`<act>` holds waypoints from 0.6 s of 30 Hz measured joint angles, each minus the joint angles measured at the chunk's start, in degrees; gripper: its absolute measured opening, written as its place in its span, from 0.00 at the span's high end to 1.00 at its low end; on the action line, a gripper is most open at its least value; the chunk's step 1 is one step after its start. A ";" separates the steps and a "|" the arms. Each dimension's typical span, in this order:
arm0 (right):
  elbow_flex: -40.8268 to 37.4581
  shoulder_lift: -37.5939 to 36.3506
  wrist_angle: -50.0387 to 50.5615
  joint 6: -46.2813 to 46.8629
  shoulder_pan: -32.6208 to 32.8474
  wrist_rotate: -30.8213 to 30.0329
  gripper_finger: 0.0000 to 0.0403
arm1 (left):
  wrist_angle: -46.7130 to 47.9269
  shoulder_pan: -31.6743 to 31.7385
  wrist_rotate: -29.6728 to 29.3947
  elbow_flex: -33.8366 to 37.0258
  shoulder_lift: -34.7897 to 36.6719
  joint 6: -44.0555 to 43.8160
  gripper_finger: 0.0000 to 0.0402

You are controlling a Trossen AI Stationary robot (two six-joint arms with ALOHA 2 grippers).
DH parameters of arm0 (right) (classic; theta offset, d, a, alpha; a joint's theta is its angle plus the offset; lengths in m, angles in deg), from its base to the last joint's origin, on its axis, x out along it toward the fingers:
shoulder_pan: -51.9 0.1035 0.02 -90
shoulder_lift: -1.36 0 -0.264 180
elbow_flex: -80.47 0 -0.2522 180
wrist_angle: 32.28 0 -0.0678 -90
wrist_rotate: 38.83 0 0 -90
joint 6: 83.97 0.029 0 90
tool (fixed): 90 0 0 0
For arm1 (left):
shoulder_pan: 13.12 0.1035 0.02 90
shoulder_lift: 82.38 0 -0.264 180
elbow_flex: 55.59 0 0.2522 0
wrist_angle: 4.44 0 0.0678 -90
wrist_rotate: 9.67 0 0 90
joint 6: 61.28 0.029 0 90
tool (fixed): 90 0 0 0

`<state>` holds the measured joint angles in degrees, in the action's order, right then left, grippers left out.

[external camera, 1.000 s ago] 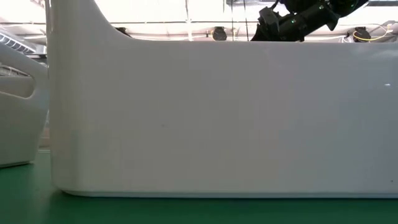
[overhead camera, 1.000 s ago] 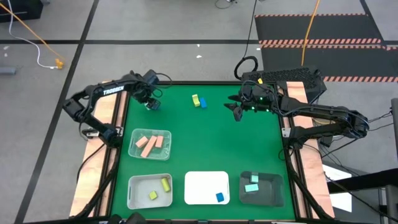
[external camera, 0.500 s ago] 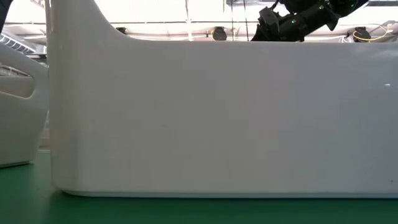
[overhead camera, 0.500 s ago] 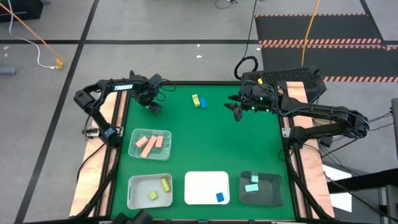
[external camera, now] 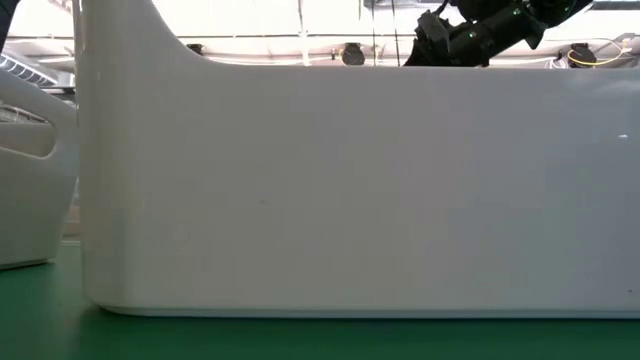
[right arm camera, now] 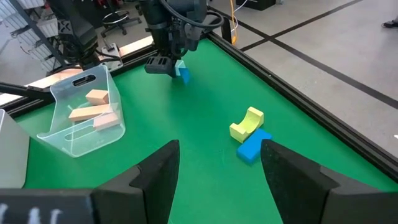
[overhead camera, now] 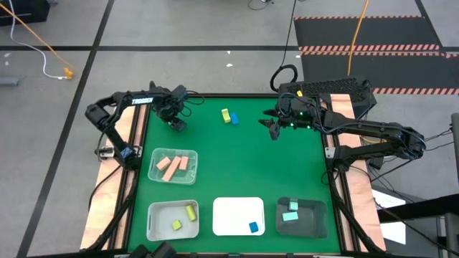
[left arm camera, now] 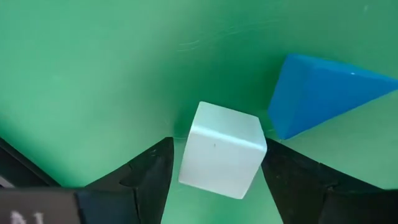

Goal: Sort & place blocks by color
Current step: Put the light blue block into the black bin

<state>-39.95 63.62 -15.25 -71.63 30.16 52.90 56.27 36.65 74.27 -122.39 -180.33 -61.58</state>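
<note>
Green felt covers the table (overhead camera: 244,165), and the left gripper (overhead camera: 177,124) is down at its far left corner, fingers spread either side of a pale mint cube (left arm camera: 221,150) without clearly touching it, so I cannot tell whether it is gripped. A blue block (left arm camera: 323,90) lies just beside that cube; in the right wrist view it shows as a bit of blue (right arm camera: 183,73) under the left gripper (right arm camera: 163,66). The right gripper (overhead camera: 272,127) hangs over the far right part of the table, jaws apart and empty. Between the two arms, near the far edge, a yellow-green block (overhead camera: 225,114) touches a blue bar (overhead camera: 234,119); the right wrist view shows the same pair, yellow-green (right arm camera: 247,122) leaning on blue (right arm camera: 254,146). Along the near side, a clear tray (overhead camera: 155,172) holds salmon-pink bars (overhead camera: 174,165), a light grey tray (overhead camera: 152,222) holds two yellow-green blocks (overhead camera: 191,212), a white tray (overhead camera: 229,211) holds one blue cube (overhead camera: 253,227), and a dark tray (overhead camera: 315,222) holds two mint blocks (overhead camera: 290,215). A white tray wall (external camera: 350,190) fills the low view.
</note>
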 joint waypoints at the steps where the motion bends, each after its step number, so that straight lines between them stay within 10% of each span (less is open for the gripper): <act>1: 0.00 0.00 0.00 0.00 0.00 -0.03 0.47 | 0.11 -0.09 0.07 0.00 -0.02 -0.20 0.43; 7: 0.00 0.00 -0.01 0.66 0.00 -0.15 0.47 | 1.22 -1.04 1.17 -0.02 -0.06 -3.59 0.66; 18: 0.00 0.00 -0.01 11.02 0.08 -0.12 0.47 | 3.30 -1.59 2.17 0.33 6.92 -14.63 0.66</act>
<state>-39.95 63.62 -15.26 -60.61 30.24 52.79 59.56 35.06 76.44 -122.05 -173.41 -76.21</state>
